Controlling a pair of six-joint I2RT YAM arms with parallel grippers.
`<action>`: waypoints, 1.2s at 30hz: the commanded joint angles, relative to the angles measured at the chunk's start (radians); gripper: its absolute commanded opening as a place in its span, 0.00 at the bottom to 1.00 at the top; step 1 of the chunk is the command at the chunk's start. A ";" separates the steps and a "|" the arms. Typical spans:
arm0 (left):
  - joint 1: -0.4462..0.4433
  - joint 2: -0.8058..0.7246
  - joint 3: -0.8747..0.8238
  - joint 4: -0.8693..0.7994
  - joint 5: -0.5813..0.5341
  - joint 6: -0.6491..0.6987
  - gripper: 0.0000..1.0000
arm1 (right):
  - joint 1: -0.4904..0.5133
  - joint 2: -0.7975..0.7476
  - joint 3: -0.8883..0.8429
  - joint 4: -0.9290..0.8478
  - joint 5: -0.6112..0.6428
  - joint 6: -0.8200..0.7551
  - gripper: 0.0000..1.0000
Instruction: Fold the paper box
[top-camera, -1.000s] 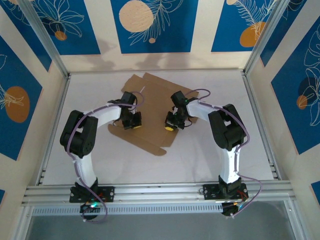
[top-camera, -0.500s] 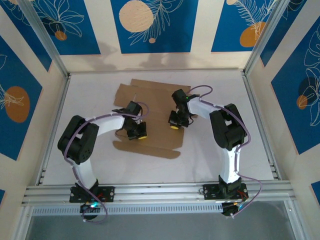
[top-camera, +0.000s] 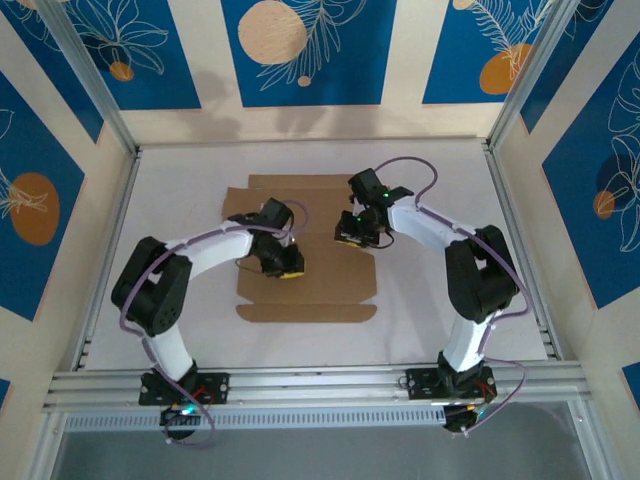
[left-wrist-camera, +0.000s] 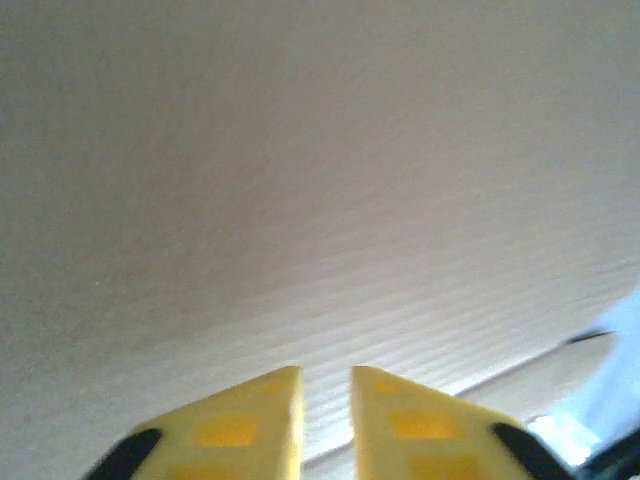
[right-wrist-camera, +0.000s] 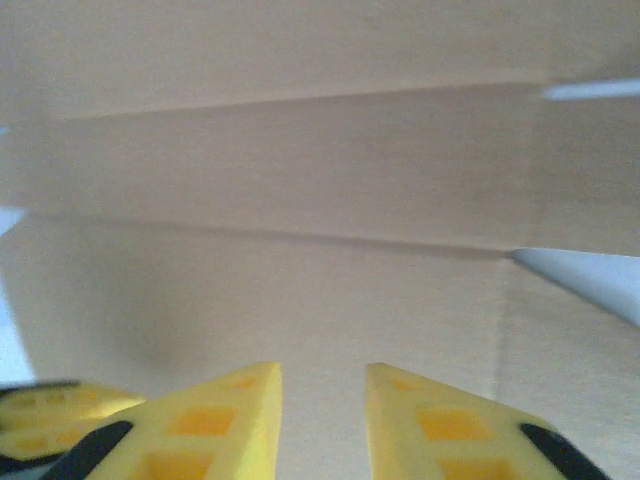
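The left hand (top-camera: 289, 268) hovers low over the sheet with its yellow fingers (left-wrist-camera: 250, 415) parted by a narrow gap. Nothing lies between them, and its wrist view shows bare corrugated card (left-wrist-camera: 300, 200) straight ahead. The right hand (top-camera: 348, 236) is much the same: its two yellow fingers (right-wrist-camera: 215, 410) stand slightly apart and grip nothing, with their tips pointed down at the card. I cannot tell whether the left hand's tips are touching the surface or are just above it; the right hand's are clear of it.

Beneath both hands is the paper box (top-camera: 320, 288), a plain brown cardboard blank with creased panels and flaps. It lies flat and unfolded in the middle of the white desk (top-camera: 180, 180), with its long edges roughly parallel to the near edge. The left hand is over its left half and the right hand over the upper right part. The right wrist view shows two creases running across the card (right-wrist-camera: 300, 280) and a pale wedge of desk at a cut on the right.

No panel is raised, so the folding proper seems not yet begun. The blank looks laid out and squared, ready for a first fold. The next move probably calls for one hand to press the base panel down while the other slips a finger under an outer flap and lifts it along its crease. A thin edge lying flush on the desk will be awkward to catch.
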 joint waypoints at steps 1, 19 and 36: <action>0.074 -0.102 0.098 -0.012 0.007 0.104 0.37 | 0.036 0.000 0.032 0.008 -0.055 -0.060 0.27; 0.564 0.208 0.423 -0.085 -0.086 0.264 0.71 | 0.124 0.186 0.031 -0.009 -0.102 -0.060 0.04; 0.634 0.541 0.695 -0.198 0.144 0.374 0.73 | 0.122 0.182 -0.022 -0.040 -0.148 -0.103 0.06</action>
